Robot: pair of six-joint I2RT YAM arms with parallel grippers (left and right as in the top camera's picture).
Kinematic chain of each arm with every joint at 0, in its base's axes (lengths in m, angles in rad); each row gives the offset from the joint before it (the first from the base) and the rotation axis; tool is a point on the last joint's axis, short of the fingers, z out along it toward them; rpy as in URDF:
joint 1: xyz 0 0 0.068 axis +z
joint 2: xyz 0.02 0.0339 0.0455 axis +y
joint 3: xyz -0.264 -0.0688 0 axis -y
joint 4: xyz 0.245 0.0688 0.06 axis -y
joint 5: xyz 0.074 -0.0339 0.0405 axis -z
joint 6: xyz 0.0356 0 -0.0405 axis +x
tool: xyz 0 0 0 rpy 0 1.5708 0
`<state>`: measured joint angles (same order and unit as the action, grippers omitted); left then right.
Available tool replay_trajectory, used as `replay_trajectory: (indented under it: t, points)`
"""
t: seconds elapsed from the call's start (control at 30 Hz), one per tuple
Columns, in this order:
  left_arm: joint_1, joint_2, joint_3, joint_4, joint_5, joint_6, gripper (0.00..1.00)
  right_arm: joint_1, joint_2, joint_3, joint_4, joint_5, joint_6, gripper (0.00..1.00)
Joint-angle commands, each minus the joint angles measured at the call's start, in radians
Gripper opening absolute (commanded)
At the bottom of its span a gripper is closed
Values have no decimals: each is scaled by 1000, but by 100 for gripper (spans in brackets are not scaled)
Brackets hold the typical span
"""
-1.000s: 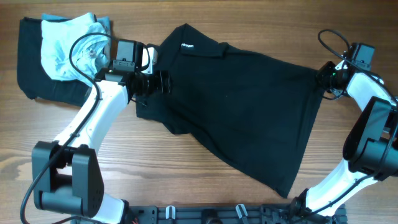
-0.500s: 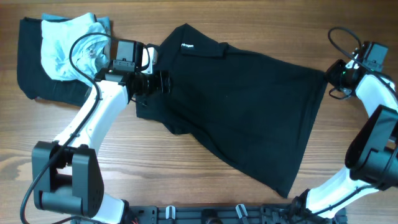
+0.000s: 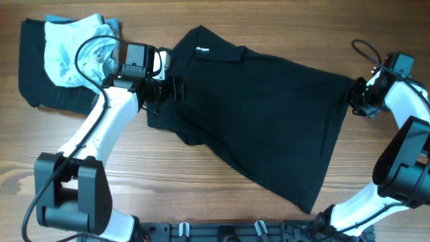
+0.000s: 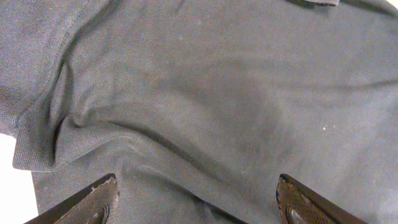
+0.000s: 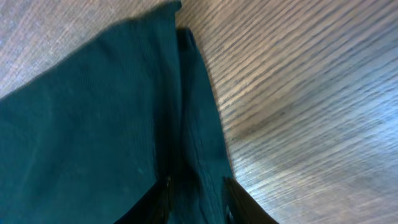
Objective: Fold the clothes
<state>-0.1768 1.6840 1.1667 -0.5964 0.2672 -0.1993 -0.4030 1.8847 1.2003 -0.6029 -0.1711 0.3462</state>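
Observation:
A black polo shirt [image 3: 269, 114] lies spread across the wooden table, collar at the upper left and hem toward the lower right. My left gripper [image 3: 173, 89] is over its left sleeve and shoulder. In the left wrist view the jaws [image 4: 196, 199] are wide open with wrinkled fabric [image 4: 217, 93] below them. My right gripper [image 3: 356, 97] is at the shirt's far right hem corner. In the right wrist view its fingers [image 5: 196, 196] are partly open around a fold of the hem [image 5: 93, 124], with bare wood to the right.
At the top left a light blue garment [image 3: 70, 50] lies bunched on a dark folded garment [image 3: 30, 74]. The left arm's cable loops over that pile. Bare wooden table [image 3: 201, 195] shows in front of the shirt.
My right gripper pulled the hem corner out to the right, then came back slightly left and down. The left arm has not moved.

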Motion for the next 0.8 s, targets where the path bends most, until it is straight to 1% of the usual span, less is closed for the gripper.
replay_trajectory:
  t: [0.0,0.07,0.23,0.37,0.5,0.53,0.57,0.6,0.63,0.7,0.77]
  points:
    - [-3,0,-5,1,-6,13,81,0,-23,-66,77,-126,-79,30]
    - [-3,0,-5,1,-6,13,81,1,-23,-86,112,-171,-84,30]
    - [-3,0,-5,0,-6,13,81,1,-17,-105,124,-165,-81,30]
    - [-3,0,-5,0,-6,13,81,0,-8,-109,132,-146,-80,34]
    - [-3,0,-5,0,-6,12,81,0,-7,-109,135,-144,-80,34]
    - [-3,0,-5,0,-6,12,80,0,-7,-109,134,-143,-81,35]
    - [-3,0,-5,0,-6,12,81,0,-7,-109,130,-137,-80,41]
    - [-3,0,-5,0,-6,12,80,0,-7,-109,124,-125,-77,44]
    - [-3,0,-5,-2,-6,12,80,0,-7,-109,117,-105,-61,44]
    - [-3,0,-5,-6,-6,12,80,0,-6,-109,112,-91,-51,43]
    - [-3,0,-5,-7,-6,12,80,0,-5,-109,113,-92,-51,36]
